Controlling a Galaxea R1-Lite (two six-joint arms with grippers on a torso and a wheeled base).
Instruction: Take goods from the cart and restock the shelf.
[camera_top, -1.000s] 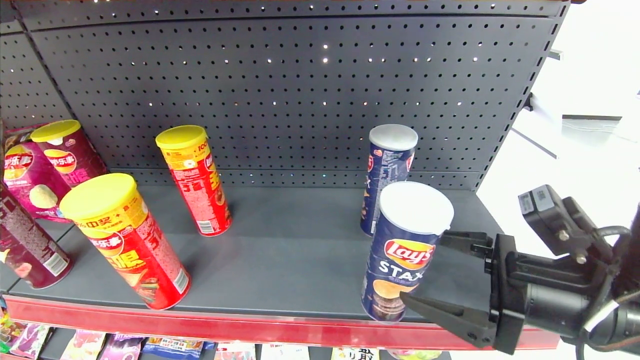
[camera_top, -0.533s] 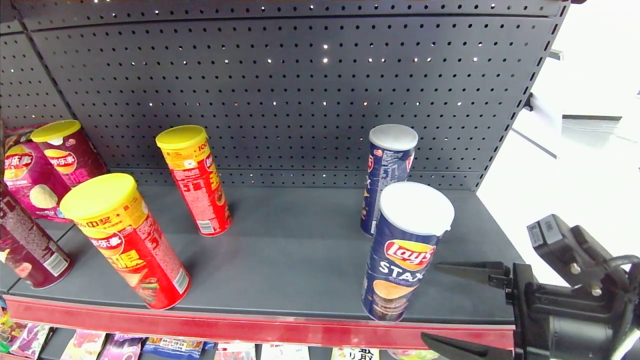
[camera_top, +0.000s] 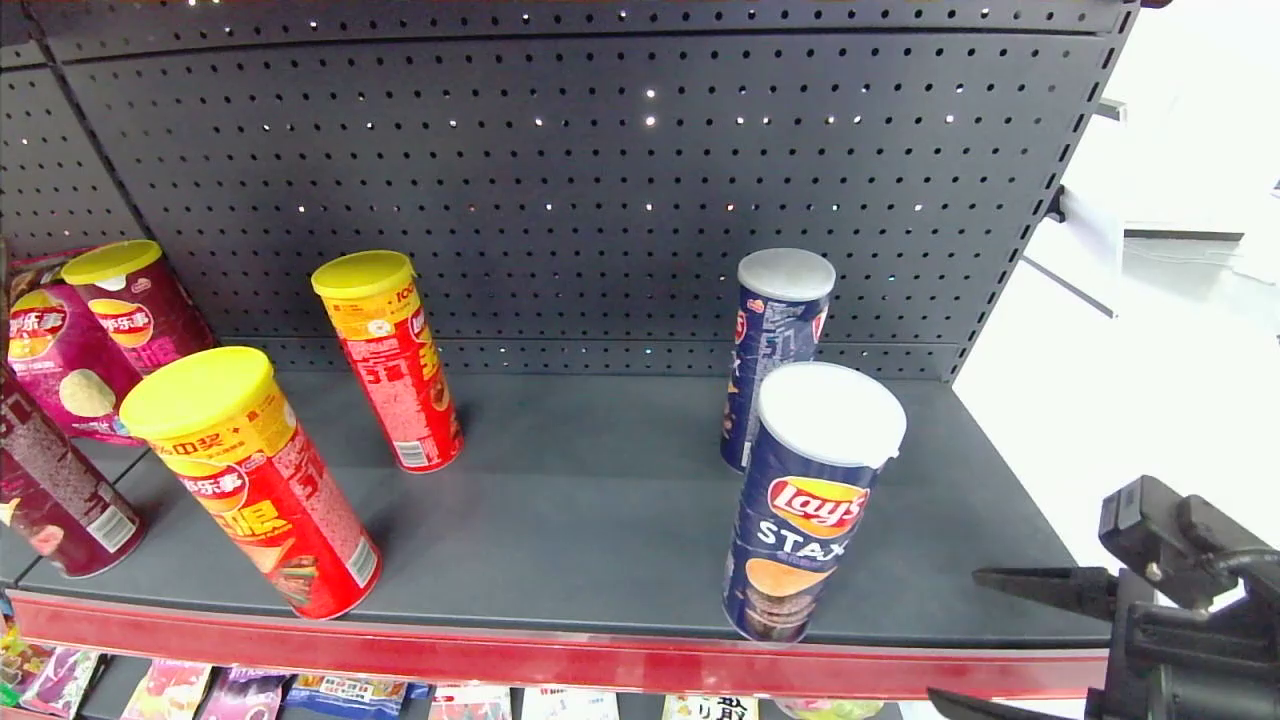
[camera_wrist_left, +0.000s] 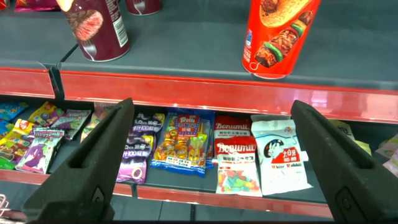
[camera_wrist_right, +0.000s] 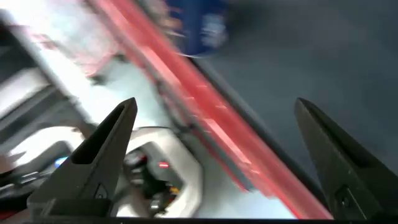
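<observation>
Right of the front blue can (camera_top: 812, 505), right tool (camera_top: 952, 633) slanted downward, jaws apart

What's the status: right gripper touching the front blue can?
Apart. Head view shows bare shelf between the front blue can and the open right gripper.

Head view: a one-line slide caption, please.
Open right gripper apart from the front blue can, upright at the shelf front; second blue can behind it.
</observation>
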